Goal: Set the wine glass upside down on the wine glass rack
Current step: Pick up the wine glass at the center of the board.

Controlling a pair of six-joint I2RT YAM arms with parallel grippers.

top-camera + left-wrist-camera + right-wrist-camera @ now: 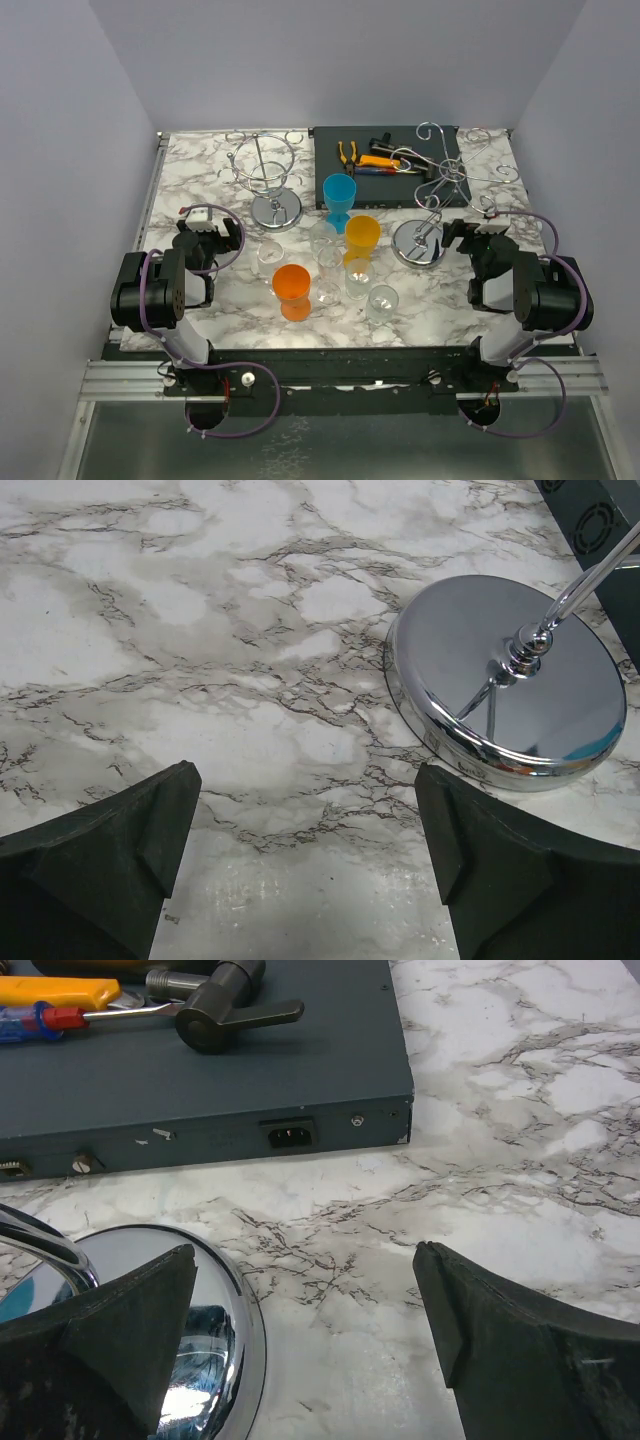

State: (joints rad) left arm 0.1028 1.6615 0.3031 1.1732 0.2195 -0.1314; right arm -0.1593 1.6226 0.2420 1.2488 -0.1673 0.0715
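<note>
Several wine glasses stand upright mid-table: a blue one [339, 193], a yellow one [362, 234], an orange one [292, 285] and clear ones such as [382, 301]. Two chrome wine glass racks stand behind them, the left rack [272, 205] and the right rack [421, 243]. My left gripper [213, 228] is open and empty over bare marble, with the left rack's round base [510, 680] ahead to its right. My right gripper [471, 233] is open and empty too, its left finger over the edge of the right rack's base [215, 1350].
A dark flat box [385, 165] lies at the back between the racks, carrying pliers, a screwdriver [60, 1005] and a black handle [225, 1000]. Its front edge [200, 1130] lies just beyond my right gripper. Grey walls enclose the table on three sides.
</note>
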